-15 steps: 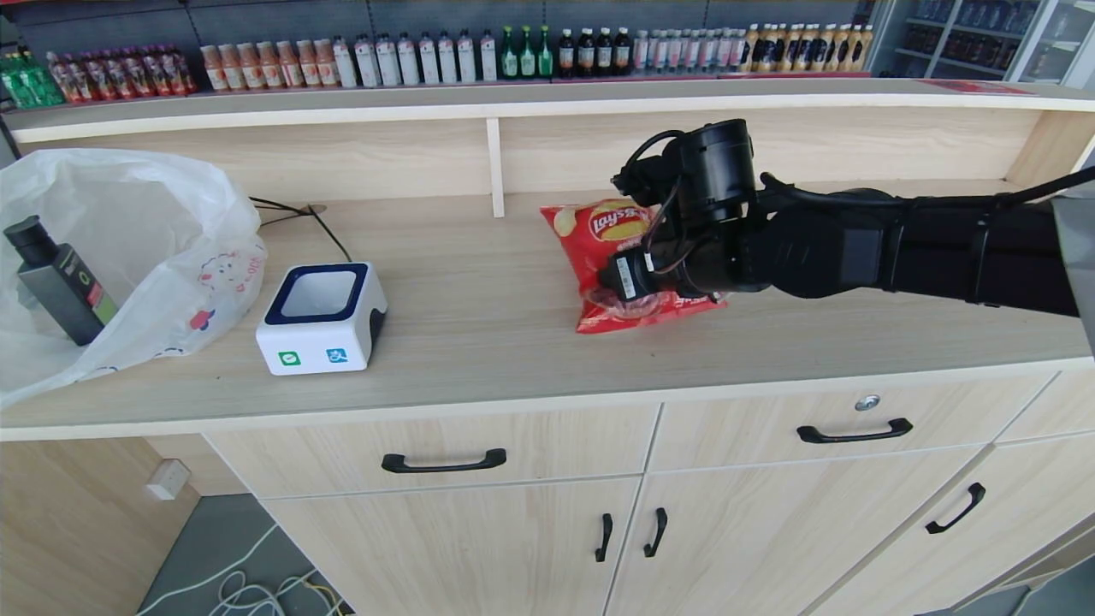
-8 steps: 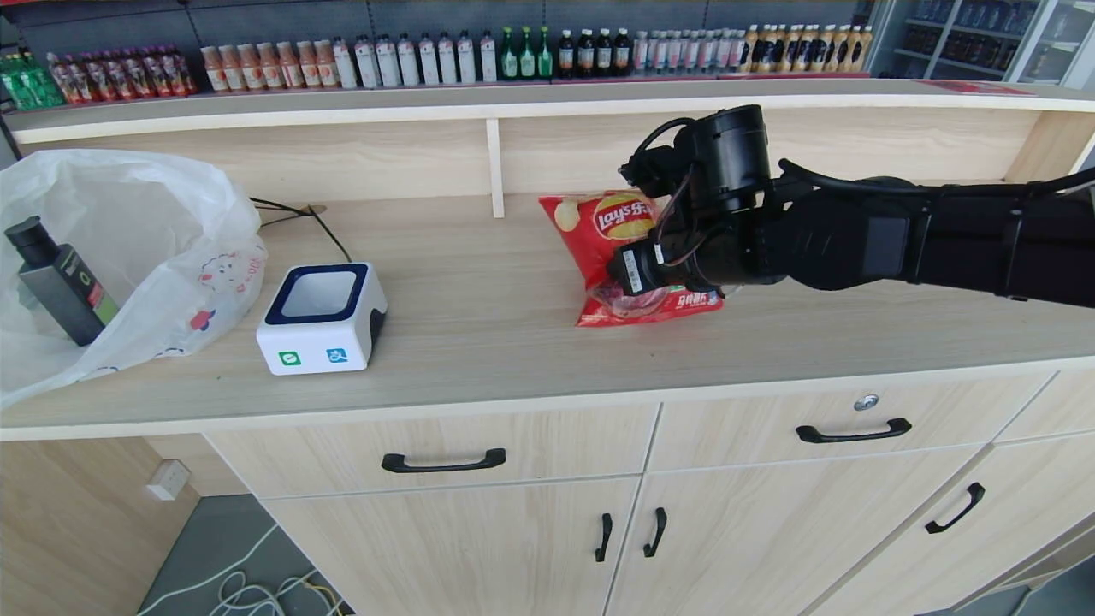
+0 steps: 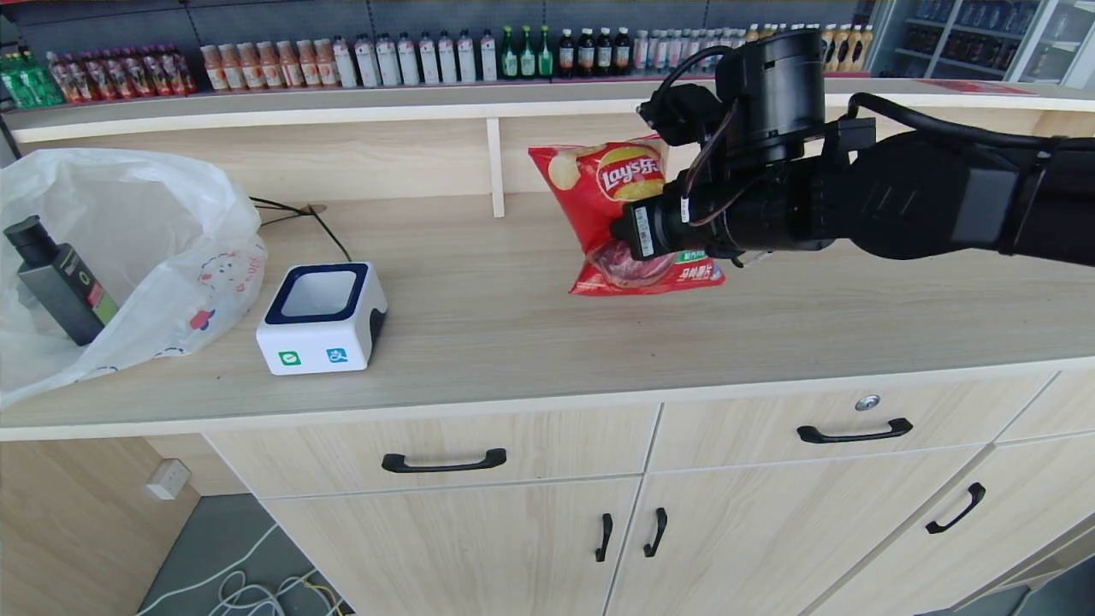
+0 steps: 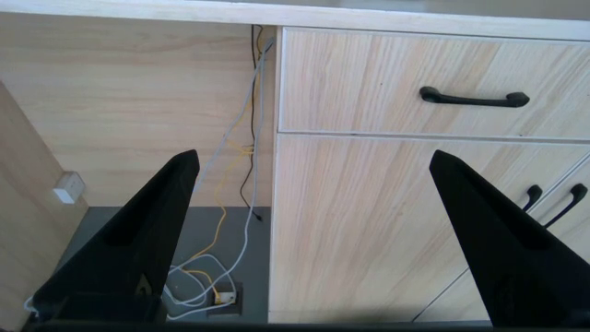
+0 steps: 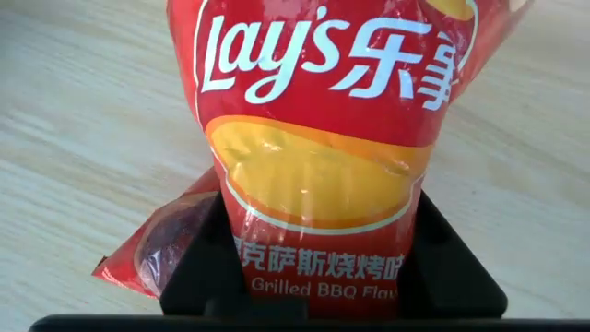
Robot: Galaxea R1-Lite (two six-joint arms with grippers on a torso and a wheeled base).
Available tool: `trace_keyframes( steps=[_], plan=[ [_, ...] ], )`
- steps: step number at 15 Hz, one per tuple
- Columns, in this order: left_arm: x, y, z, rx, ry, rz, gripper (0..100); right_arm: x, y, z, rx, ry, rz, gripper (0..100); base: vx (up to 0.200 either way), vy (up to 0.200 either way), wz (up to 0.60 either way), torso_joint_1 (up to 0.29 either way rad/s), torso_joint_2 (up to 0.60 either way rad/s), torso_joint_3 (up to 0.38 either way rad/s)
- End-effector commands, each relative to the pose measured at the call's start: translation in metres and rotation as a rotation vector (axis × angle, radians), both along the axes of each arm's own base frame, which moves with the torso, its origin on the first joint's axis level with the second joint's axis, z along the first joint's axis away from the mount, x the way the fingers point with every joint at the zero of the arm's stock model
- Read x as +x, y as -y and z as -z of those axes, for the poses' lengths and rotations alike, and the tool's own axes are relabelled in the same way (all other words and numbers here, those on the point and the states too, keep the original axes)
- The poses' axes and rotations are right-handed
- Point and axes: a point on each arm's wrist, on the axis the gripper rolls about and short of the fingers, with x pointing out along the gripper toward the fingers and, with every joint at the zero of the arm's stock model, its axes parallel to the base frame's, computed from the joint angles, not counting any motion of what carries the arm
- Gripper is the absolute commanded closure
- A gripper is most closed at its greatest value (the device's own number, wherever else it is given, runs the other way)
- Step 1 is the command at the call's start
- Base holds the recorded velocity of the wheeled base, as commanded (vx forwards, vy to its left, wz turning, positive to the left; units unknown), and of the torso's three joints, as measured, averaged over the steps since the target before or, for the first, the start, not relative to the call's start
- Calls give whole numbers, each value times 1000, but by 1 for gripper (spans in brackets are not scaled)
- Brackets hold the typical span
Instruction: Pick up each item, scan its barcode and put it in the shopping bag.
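While clamping chip bag (image 3: 599,188), right tool (image 3: 640,246) above counter (image 3: 479,308), arm level

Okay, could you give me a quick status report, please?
Right gripper shut on chip bag, above the counter. Left gripper open, low by the cabinets. Nothing between bag and scanner.

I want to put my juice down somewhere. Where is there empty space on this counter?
The big bare patch of counter lies between the scanner and the chip bag held in the right gripper. The front strip near the edge is bare too. The left end is crowded: the shopping bag sits close beside the scanner.
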Motion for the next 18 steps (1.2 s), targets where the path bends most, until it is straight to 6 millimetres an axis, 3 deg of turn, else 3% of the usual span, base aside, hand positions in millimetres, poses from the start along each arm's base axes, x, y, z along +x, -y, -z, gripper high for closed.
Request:
trace_keyframes(
  steps=[1,5,9,14,18],
  plan=[
    [0,0,0,0,0,0,0,-23,3,-24,32,50,-26,100,0,0,0,0,0,0],
    [0,0,0,0,0,0,0,-55,18,-36,57,86,-39,100,0,0,0,0,0,0],
    [0,0,0,0,0,0,0,-92,42,-25,93,137,-50,100,0,0,0,0,0,0],
    [0,0,0,0,0,0,0,-145,75,-33,139,170,-137,100,0,0,0,0,0,0],
    [0,0,0,0,0,-1,0,-180,99,-25,226,134,-186,100,0,0,0,0,0,0]
  ],
)
